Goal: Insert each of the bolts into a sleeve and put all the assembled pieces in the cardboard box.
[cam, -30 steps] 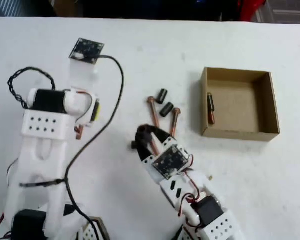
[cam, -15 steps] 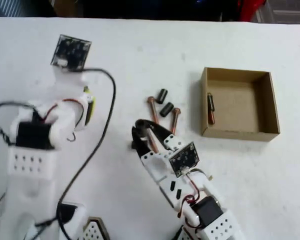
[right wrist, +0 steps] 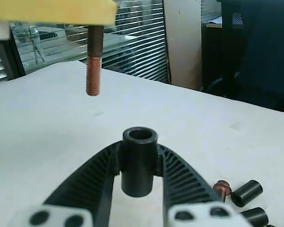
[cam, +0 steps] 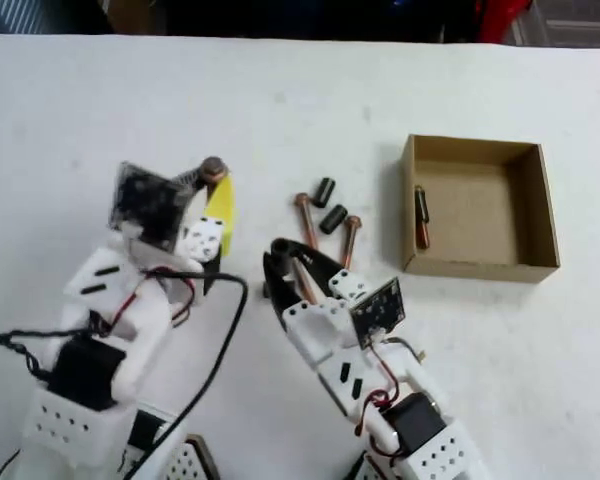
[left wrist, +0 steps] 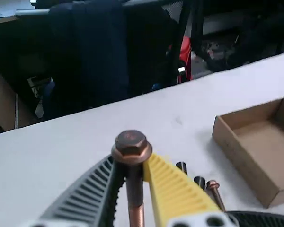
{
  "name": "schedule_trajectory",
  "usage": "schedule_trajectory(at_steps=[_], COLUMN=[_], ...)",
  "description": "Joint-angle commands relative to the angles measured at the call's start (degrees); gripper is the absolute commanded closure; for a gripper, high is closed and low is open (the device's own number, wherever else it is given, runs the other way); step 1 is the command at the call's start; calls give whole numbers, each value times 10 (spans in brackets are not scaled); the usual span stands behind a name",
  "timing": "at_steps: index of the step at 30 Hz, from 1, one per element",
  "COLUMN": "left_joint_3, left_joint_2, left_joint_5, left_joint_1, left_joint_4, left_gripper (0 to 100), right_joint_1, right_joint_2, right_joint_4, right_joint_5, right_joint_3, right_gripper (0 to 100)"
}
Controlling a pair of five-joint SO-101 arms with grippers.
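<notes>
**Left jaws.** My left jaws are closed on a copper bolt (left wrist: 131,147). The grey finger (left wrist: 92,198) and the yellow finger (left wrist: 173,194) clamp the shank just under the hex head. In the right wrist view the shank hangs straight down, with its threaded end above the worktop (cam: 400,90).

**Right jaws.** My right jaws are closed on a black sleeve (right wrist: 138,161). One black finger (right wrist: 92,182) presses each side of it. The sleeve stands upright with its open bore facing up. The bolt held in the left jaws is apart from it, higher and off to one side, and not over the bore. In the high view, this sleeve (cam: 278,248) sits at the tips of the right jaws, near the loose parts.

**Loose parts.** Three bolts lie flat on the worktop, one (cam: 303,213) partly hidden under my right jaws, the other (cam: 350,238) two side by side. Two black sleeves lie between them, one (cam: 324,189) farther from the arms than the other (cam: 332,218).

**Cardboard box.** The cardboard box (cam: 477,268) stands on the worktop, beyond the loose parts on the side away from the left jaws. One assembled piece (cam: 421,217) lies inside, along the wall nearest the loose parts.
</notes>
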Motion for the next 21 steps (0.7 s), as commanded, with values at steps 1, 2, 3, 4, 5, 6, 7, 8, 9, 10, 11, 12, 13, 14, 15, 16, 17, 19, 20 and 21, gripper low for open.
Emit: schedule_trajectory(at_steps=[1, 2, 3, 4, 5, 6, 7, 8, 9, 10, 11, 12, 13, 14, 15, 16, 17, 19, 20, 21], left_joint_3=[-9, -9, -9, -9, -9, -9, -11, -14, -18, -20, -22, -20, -20, -20, -23, -24, -24, -20, -20, -20], left_joint_2=[-29, -31, -31, -32, -32, -32, -32, -32, -32, -32, -32, -32, -32, -32, -32, -32, -32, -32, -32, -32], left_joint_5=[47, 48, 48, 49, 49, 49, 49, 50, 50, 53, 64, 84, 108, 135, 154, 159, 154, 134, 130, 132], left_joint_1=[13, 20, 30, 46, 63, 80, 95, 108, 115, 120, 124, 124, 124, 124, 123, 123, 123, 124, 124, 124], left_joint_4=[-28, -28, -28, -28, -28, -29, -32, -37, -38, -40, -39, -39, -40, -40, -36, -36, -36, -36, -36, -36], left_gripper=[976, 976, 976, 976, 976, 976, 976, 976, 976, 976, 976, 976, 976, 976, 976, 976, 976, 976, 976, 976], right_joint_1=[0, 0, 0, 0, 0, -1, -1, 0, 0, 0, 0, 0, 0, 0, 0, 0, 0, 0, 0, 0], right_joint_2=[-7, -7, -7, -7, -7, -7, -7, -7, -7, -7, -7, -7, -7, -7, -7, -7, -7, -7, -7, -7], right_joint_4=[-13, -12, -12, -12, -12, -12, -12, -12, -11, -11, -10, -10, -10, -10, -10, -10, -10, -10, -10, -10], right_joint_5=[25, 28, 31, 31, 31, 31, 31, 31, 32, 32, 32, 32, 32, 32, 32, 32, 32, 32, 32, 32], right_joint_3=[5, 5, 5, 5, 5, 5, 5, 5, 5, 5, 5, 5, 5, 5, 5, 5, 5, 5, 5, 5], right_gripper=[981, 981, 981, 981, 981, 981, 981, 981, 981, 981, 981, 981, 981, 981, 981, 981, 981, 981, 981, 981])
